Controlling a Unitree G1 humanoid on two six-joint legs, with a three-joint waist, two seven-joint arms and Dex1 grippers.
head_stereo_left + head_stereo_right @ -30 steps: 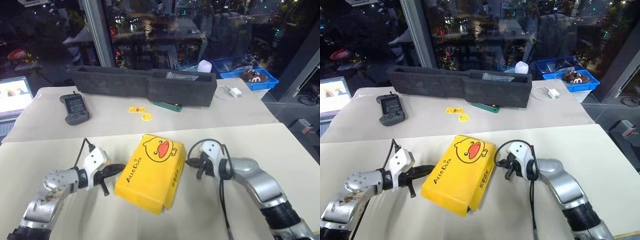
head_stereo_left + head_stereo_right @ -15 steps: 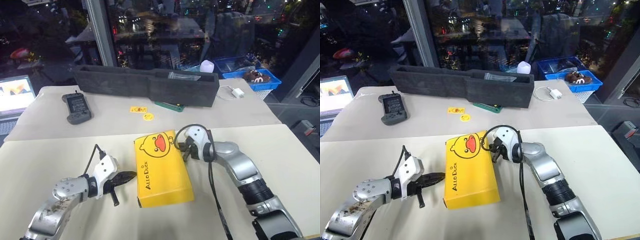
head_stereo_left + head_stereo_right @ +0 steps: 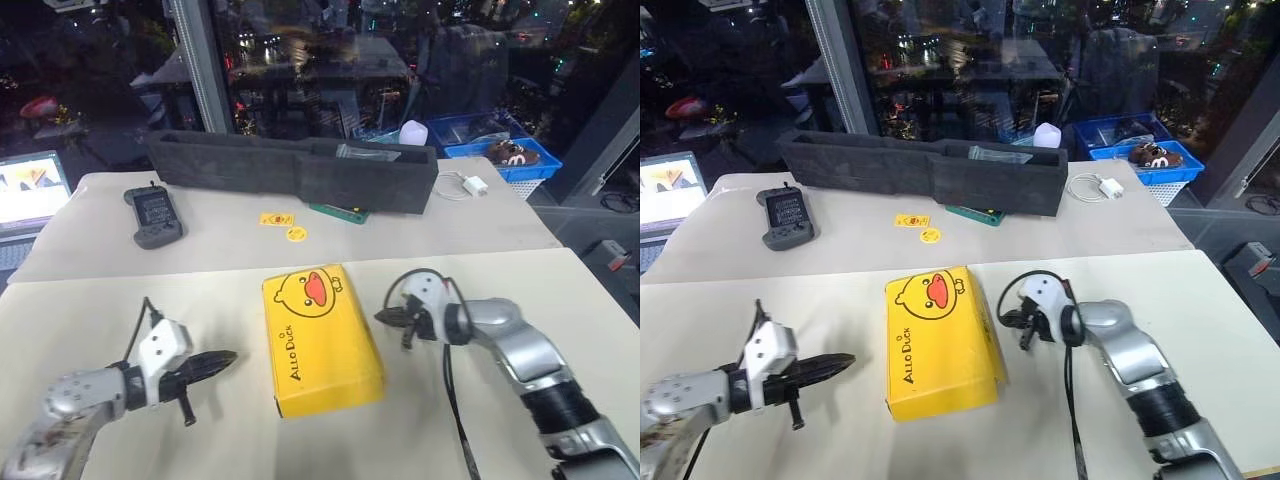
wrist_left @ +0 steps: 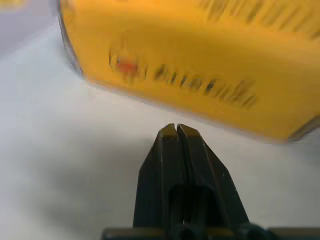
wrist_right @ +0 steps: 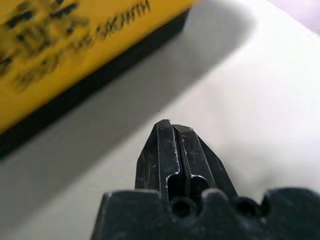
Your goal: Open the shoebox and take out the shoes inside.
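Observation:
The shoebox (image 3: 320,335) lies flat on the near cream table with its yellow duck-face lid closed, its length running away from me. The shoes are hidden. My left gripper (image 3: 228,356) is shut and empty, a short gap to the left of the box's long side, pointing at it. My right gripper (image 3: 382,317) is shut and empty too, just off the box's right side, tip toward it without touching. The left wrist view has the shut fingertips (image 4: 176,131) facing the yellow lid edge (image 4: 200,55). The right wrist view has the shut fingertips (image 5: 170,127) near the box's black side (image 5: 85,85).
On the far table stand a long dark grey foam tray (image 3: 290,165), a black handheld device (image 3: 153,215), two yellow stickers (image 3: 284,226), a green card (image 3: 335,212) and a white charger (image 3: 470,185). Blue bins (image 3: 495,145) sit behind, a laptop (image 3: 25,195) at far left.
The box has turned from slanted to straight. My left gripper has pulled back leftward from it. My right gripper swung in to the box's far corner, then drew back to the right.

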